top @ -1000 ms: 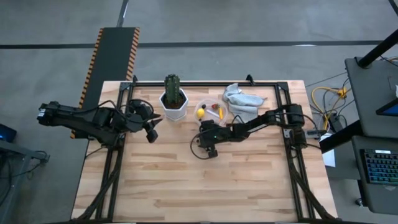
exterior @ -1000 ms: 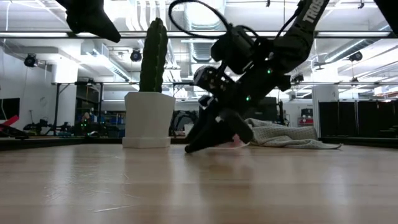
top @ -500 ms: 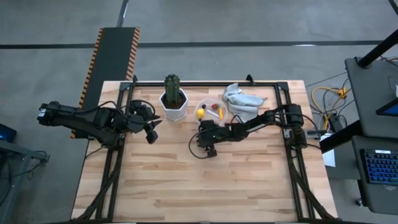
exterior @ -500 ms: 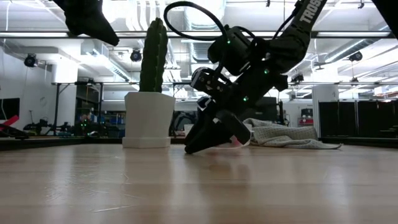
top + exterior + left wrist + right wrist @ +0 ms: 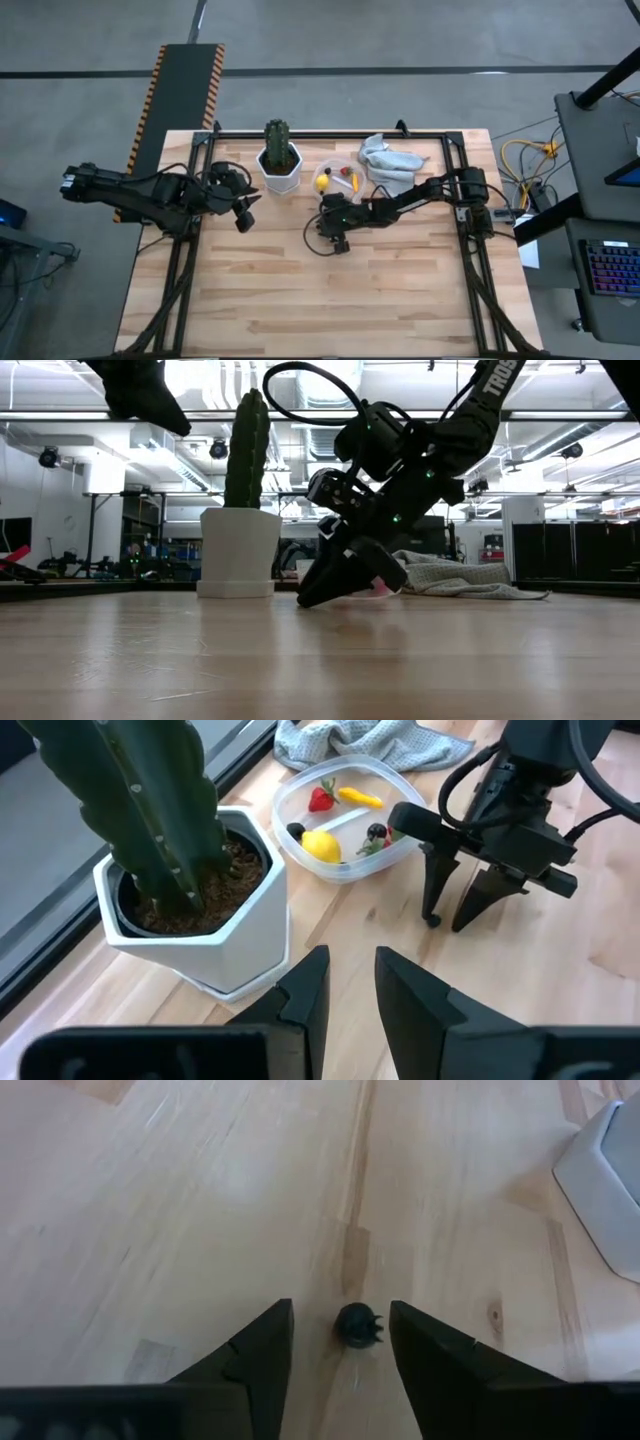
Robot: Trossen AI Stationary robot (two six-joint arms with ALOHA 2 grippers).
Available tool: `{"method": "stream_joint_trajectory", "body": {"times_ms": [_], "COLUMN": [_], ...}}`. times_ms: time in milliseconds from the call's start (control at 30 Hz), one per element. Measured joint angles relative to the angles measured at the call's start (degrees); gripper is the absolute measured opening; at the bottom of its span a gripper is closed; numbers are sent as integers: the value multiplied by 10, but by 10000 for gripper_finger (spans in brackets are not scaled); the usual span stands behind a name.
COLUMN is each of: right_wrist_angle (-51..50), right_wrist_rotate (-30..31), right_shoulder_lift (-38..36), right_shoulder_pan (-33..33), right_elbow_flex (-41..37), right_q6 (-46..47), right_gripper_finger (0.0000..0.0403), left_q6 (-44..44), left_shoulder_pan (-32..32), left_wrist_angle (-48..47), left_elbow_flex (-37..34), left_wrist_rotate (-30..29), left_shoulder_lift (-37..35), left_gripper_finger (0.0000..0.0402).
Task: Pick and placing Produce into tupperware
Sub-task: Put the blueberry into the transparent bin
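Observation:
A small dark round berry (image 5: 357, 1325) lies on the wooden table. My right gripper (image 5: 340, 1308) slants down over it, open, with one finger on either side of the berry and touching neither side; in the high view it (image 5: 337, 240) stands just near of the tupperware (image 5: 340, 178). The clear tupperware (image 5: 290, 795) holds a lemon (image 5: 320, 845), a red strawberry (image 5: 321, 797), a yellow-orange stick (image 5: 360, 796) and dark berries (image 5: 376, 832). My left gripper (image 5: 243, 212) hovers high at the table's left, open and holding nothing.
A white hexagonal pot with a green cactus (image 5: 279, 160) stands left of the tupperware. A crumpled grey cloth (image 5: 388, 158) lies to its right at the far edge. Bare wood stretches across the near half of the table (image 5: 320, 300).

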Motion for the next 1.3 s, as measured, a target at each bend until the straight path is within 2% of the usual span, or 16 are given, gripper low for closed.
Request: {"method": "stream_joint_trajectory", "body": {"times_ms": [800, 1300], "right_wrist_angle": [-4, -4], "right_wrist_rotate": [-2, 1], "right_shoulder_lift": [0, 0], "right_shoulder_pan": [1, 0], "right_elbow_flex": [-1, -1], "right_q6": [-1, 0], "right_gripper_finger": [57, 39], "left_q6": [-1, -1], "left_shoulder_pan": [0, 0], "left_wrist_angle": [-13, -14], "left_elbow_flex": [0, 0], "left_wrist_rotate": [11, 13], "left_shoulder_lift": [1, 2], "left_gripper_finger": [69, 69]}}
